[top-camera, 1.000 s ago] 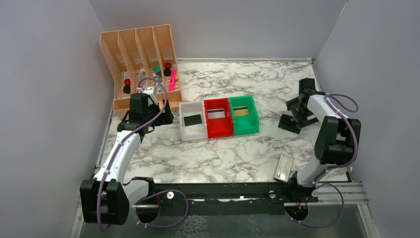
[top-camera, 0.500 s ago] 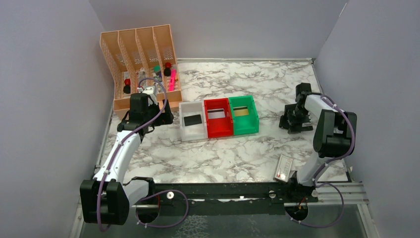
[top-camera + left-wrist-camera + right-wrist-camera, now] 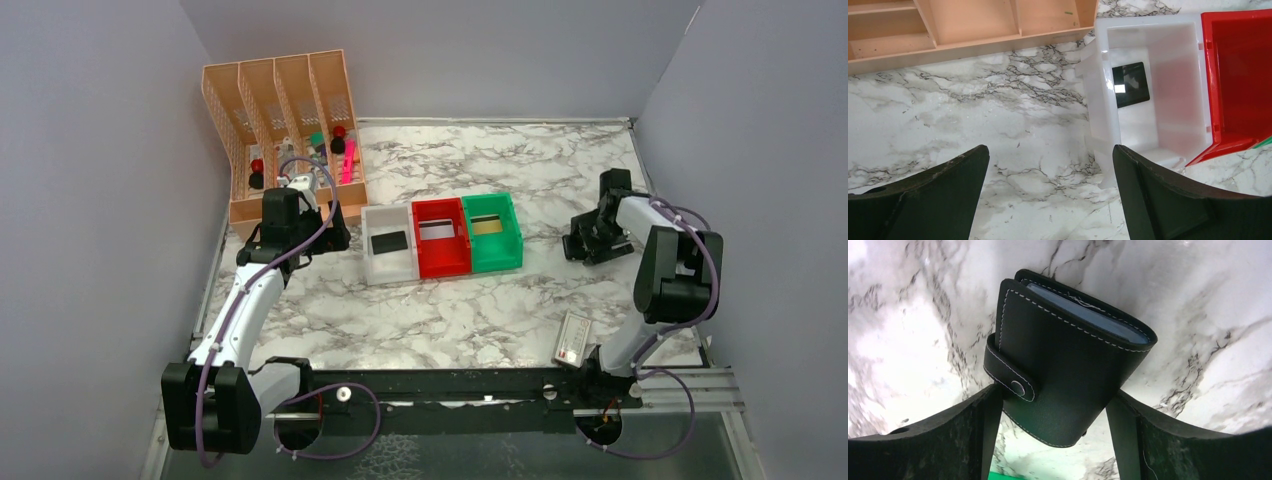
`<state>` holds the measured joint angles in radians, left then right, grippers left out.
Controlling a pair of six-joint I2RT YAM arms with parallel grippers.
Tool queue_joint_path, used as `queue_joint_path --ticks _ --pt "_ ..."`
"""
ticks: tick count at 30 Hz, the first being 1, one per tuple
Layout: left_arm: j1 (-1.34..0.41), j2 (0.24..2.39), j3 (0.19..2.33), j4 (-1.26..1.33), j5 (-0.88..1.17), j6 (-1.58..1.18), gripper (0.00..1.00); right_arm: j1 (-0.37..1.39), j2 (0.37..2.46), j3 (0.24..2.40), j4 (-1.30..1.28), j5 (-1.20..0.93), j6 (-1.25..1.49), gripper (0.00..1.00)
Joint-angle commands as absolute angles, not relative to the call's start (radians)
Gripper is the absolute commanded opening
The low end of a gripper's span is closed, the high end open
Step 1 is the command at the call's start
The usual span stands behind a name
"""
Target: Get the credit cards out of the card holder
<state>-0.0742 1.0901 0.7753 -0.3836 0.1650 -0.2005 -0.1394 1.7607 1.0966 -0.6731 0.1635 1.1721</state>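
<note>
Top view: right arm dropped lower at right edge of marble bench, over folded black stitched card holder; left wrist: left jaws wide, empty, beside white plastic bin with black credit card; right wrist: right jaws narrowing around card holder sides, snap tab fastened; grasp not yet gained, remaining cards presumably inside.

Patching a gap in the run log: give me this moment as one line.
phase: grasp | right gripper: closing on folded card holder | left gripper: open, empty, beside white bin
</note>
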Motion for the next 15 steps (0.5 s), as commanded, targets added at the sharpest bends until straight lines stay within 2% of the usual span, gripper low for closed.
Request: queue_joint_path --ticks 1,6,10,13,15 --pt "-0.078 1.087 0.772 -0.366 0.17 -0.19 0.98 -0.137 1.71 0.928 -0.445 0.111 0.961 0.72" --pt "-0.078 1.086 0.77 -0.367 0.166 -0.19 0.98 -0.137 1.457 0.727 -0.219 -0.039 0.815 0.65" --pt "-0.079 1.085 0.77 -0.368 0.169 -0.192 0.98 -0.137 1.299 0.627 -0.156 -0.134 0.71 0.62" --pt "-0.078 1.085 0.77 -0.367 0.173 -0.193 0.98 -0.137 1.219 0.595 -0.16 -0.144 0.655 0.62" --pt "-0.078 1.083 0.771 -0.367 0.175 -0.193 0.98 -0.137 1.205 0.606 -0.197 -0.093 0.635 0.65"
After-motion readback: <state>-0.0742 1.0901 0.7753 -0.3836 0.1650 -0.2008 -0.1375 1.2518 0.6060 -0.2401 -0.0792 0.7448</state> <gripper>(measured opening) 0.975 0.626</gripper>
